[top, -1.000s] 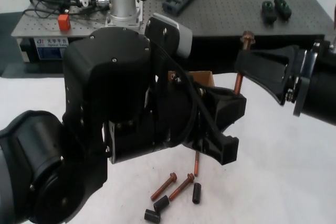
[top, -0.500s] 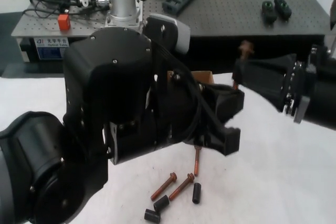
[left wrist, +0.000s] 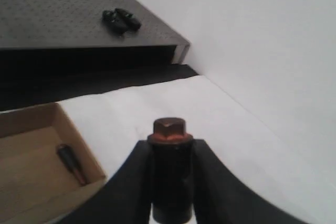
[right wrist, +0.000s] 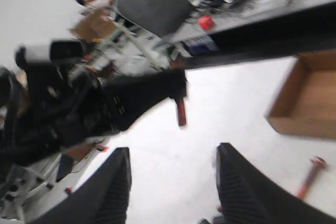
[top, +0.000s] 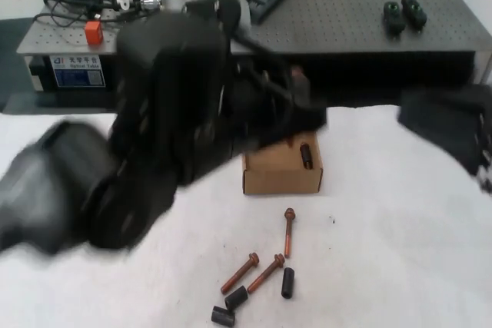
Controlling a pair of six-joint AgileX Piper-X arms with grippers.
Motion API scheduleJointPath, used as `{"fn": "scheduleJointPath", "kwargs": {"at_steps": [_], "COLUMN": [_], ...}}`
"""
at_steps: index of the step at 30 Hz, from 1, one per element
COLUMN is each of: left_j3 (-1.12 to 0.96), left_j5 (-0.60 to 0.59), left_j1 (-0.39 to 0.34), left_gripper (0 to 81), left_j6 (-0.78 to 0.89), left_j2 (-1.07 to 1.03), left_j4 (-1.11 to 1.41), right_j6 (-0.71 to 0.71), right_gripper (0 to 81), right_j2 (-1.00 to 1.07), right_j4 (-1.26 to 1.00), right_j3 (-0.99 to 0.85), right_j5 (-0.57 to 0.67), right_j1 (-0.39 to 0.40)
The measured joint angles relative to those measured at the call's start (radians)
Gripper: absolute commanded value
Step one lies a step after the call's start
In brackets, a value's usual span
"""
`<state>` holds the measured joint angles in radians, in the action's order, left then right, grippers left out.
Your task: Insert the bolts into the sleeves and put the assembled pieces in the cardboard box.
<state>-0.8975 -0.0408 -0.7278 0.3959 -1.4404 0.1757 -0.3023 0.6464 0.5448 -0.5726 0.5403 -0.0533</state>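
My left gripper (left wrist: 169, 153) is shut on a black sleeve (left wrist: 169, 182) with a copper bolt head (left wrist: 169, 129) standing out of its end. In the high view that gripper (top: 302, 113) hangs just behind the cardboard box (top: 281, 177), which holds one dark assembled piece (top: 305, 154). My right gripper (right wrist: 176, 182) stands open with nothing between its fingers, off to the right (top: 452, 132) of the box. Three loose bolts (top: 288, 233) and three loose sleeves (top: 287, 283) lie on the white cloth in front of the box.
A dark perforated bench (top: 346, 13) with cables, a metal post and small black parts runs behind the cloth. The left arm's bulky body (top: 161, 136) covers the cloth's left middle. The cloth right of the box (top: 384, 220) is free.
The right gripper has let go of the bolt and drawn back to the right. The left arm has swung up and back with the sleeved bolt, uncovering the box.
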Motion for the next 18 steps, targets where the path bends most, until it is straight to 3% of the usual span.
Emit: {"fn": "scheduleJointPath", "kwargs": {"at_steps": [7,18], "left_j3": [-0.363,-0.985], "left_j5": [-0.038,-0.121], "left_j1": [0.084,0.123], "left_gripper": [0.6,0.6], "left_j6": [0.002,-0.01], "left_j2": [-0.305,-0.837], "left_j4": [-0.225,-0.649], "right_j6": [0.11,0.115], "right_gripper": [37.0,37.0], "right_j2": [0.029,0.091], "right_j4": [0.344,0.372], "right_j3": [0.0,0.0], "right_j5": [-0.249,-0.294], "right_j1": [-0.001,0.005]}}
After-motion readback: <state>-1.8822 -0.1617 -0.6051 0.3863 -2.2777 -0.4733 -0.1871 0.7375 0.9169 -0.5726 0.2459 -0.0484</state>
